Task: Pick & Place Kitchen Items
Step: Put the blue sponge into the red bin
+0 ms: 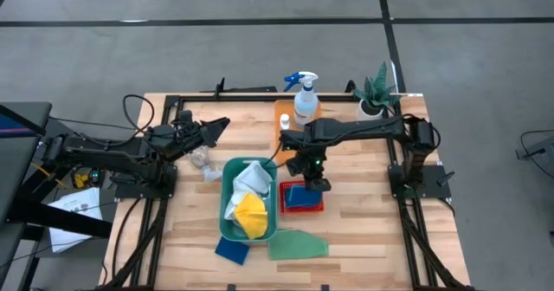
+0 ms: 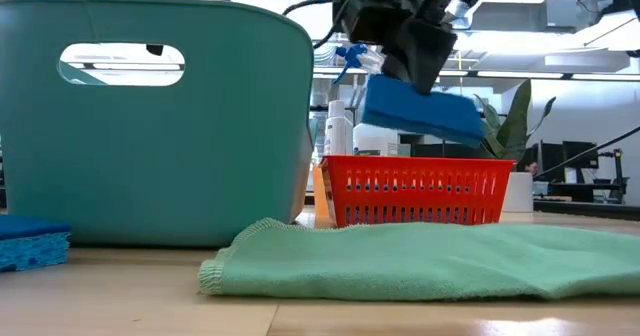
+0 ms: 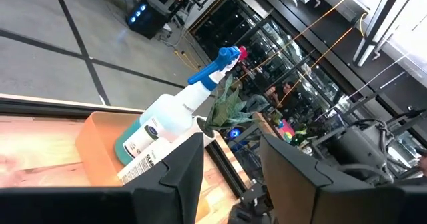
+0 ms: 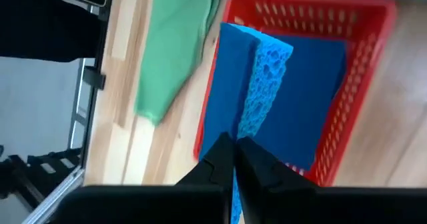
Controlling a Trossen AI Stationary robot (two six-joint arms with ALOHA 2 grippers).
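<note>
While the right gripper (image 2: pixel 425 61) hangs over the red basket (image 2: pixel 415 189), near the bench's middle, its jaws are closed on a blue sponge (image 2: pixel 420 114), held clear above the basket rim and tilted; the right wrist view shows the sponge edge-on between the fingertips w/ a second blue sponge (image 4: pixel 317 97) lying flat in the basket below. Left gripper (image 1: pixel 210 129) sits raised over the bench's left side, toward the far edge, jaws partly apart w/ nothing between them. Teal bin (image 1: pixel 227 206) stands just left of the basket and holds a white cloth (image 1: pixel 251 180) and a yellow cloth (image 1: pixel 248 213). Green cloth (image 1: pixel 297 244) lies flat near the bench's near edge, in front of the basket & bin; a third blue sponge (image 1: pixel 231 249) lies at the bin's near-left corner, close to the same edge. Spray bottle (image 1: pixel 305 99) w/ blue trigger and a small white bottle (image 1: pixel 284 123) stand on an orange tray (image 1: pixel 280 110) by the far edge. Plant (image 1: pixel 375 96) in a white pot sits at the far right corner. Crumpled clear plastic (image 1: pixel 202 159) lies on the bench left of the bin.
</note>
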